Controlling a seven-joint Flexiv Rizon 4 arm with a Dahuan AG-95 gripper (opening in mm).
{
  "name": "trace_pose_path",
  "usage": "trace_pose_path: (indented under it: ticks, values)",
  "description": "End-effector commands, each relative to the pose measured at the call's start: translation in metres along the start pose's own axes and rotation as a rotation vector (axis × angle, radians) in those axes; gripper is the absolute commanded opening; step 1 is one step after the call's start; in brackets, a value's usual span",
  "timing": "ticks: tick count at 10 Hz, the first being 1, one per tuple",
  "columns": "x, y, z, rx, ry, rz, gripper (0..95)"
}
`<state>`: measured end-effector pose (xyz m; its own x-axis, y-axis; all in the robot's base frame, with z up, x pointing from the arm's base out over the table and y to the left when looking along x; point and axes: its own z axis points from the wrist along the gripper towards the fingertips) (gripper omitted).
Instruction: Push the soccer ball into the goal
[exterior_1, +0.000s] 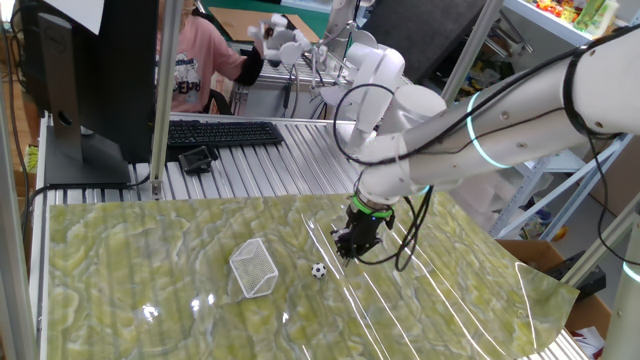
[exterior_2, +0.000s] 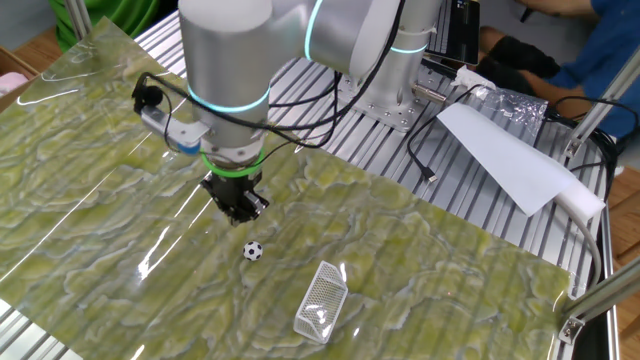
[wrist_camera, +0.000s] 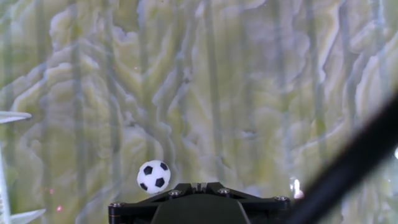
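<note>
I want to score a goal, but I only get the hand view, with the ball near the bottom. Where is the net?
Observer: The goal lies past the soccer ball, on the side away from the gripper.
Operator: Is the ball touching the net yet?
Observer: No, bare mat shows between the ball and the goal.
Operator: Is the hand touching the ball?
Observer: No, a small gap shows between the gripper and the ball.
</note>
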<state>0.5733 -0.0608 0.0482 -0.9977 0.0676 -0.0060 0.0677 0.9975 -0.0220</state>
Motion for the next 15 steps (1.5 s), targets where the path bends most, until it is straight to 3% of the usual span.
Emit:
trace_pose_path:
  ticks: [1, 15]
  values:
    - [0.0, 0.0011, 0.0006, -0.003, 0.041, -0.002, 0.0]
    - [-0.0007, 0.0021, 0.0019, -0.004, 0.021, 0.024, 0.0]
